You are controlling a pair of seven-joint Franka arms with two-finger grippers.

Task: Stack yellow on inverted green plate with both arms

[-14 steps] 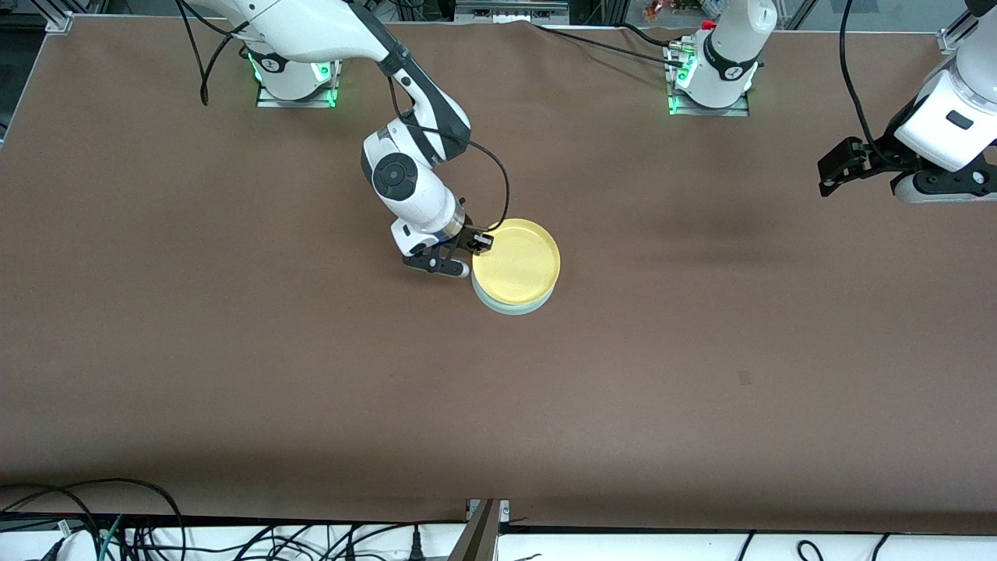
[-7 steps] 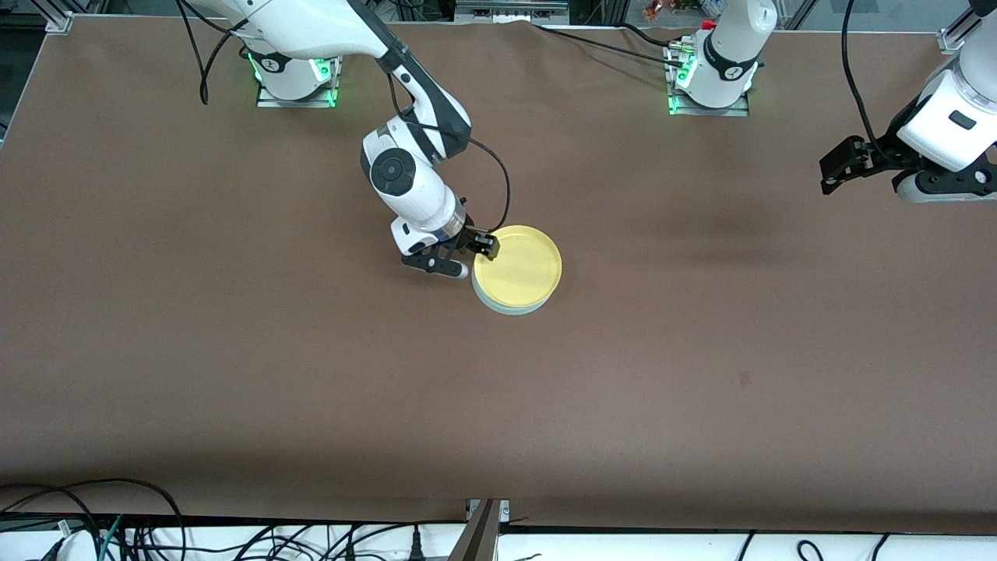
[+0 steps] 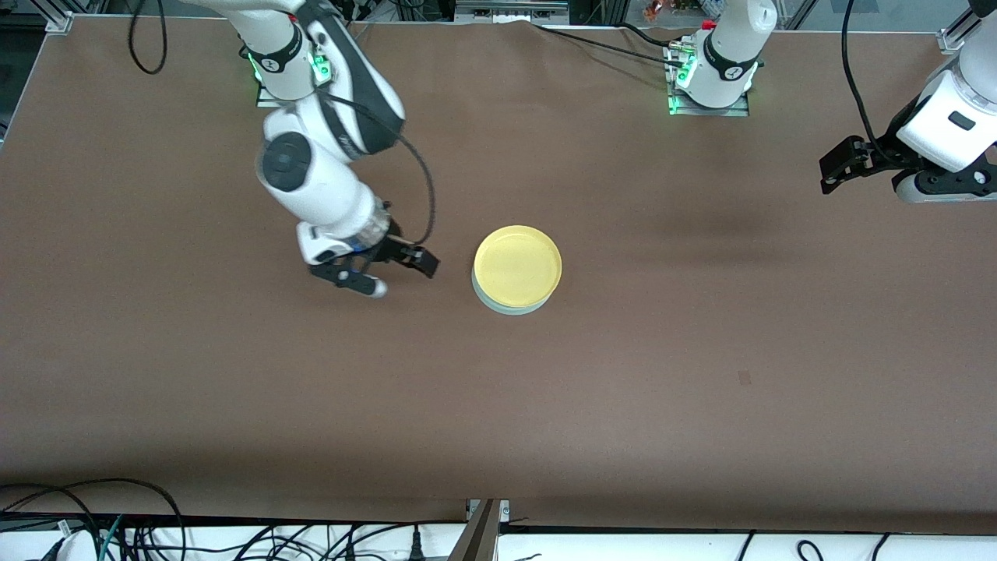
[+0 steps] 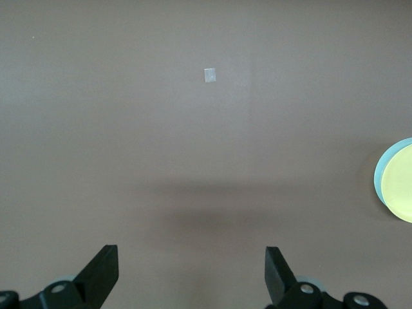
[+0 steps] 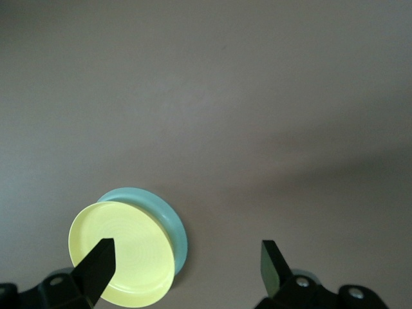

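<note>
The yellow plate [image 3: 517, 266] lies upright on the pale green plate [image 3: 510, 307], whose rim shows under its edge nearer the front camera, at the table's middle. My right gripper [image 3: 397, 273] is open and empty, apart from the stack, toward the right arm's end of the table. In the right wrist view the yellow plate [image 5: 122, 261] and the green rim [image 5: 172, 219] show past one finger of my right gripper [image 5: 187, 264]. My left gripper [image 3: 837, 165] waits open and empty at the left arm's end of the table. In the left wrist view [image 4: 192, 270] the stack [image 4: 400, 183] sits at the picture's edge.
The brown table [image 3: 498, 405] carries a small square mark [image 3: 744, 378], also in the left wrist view [image 4: 210, 75]. Cables [image 3: 117, 514] lie along the edge nearest the front camera. The arm bases [image 3: 713, 78] stand at the edge farthest from it.
My right gripper has let go of the yellow plate's rim and drawn back toward the right arm's end. The yellow plate now rests on the green one. The left arm has not moved.
</note>
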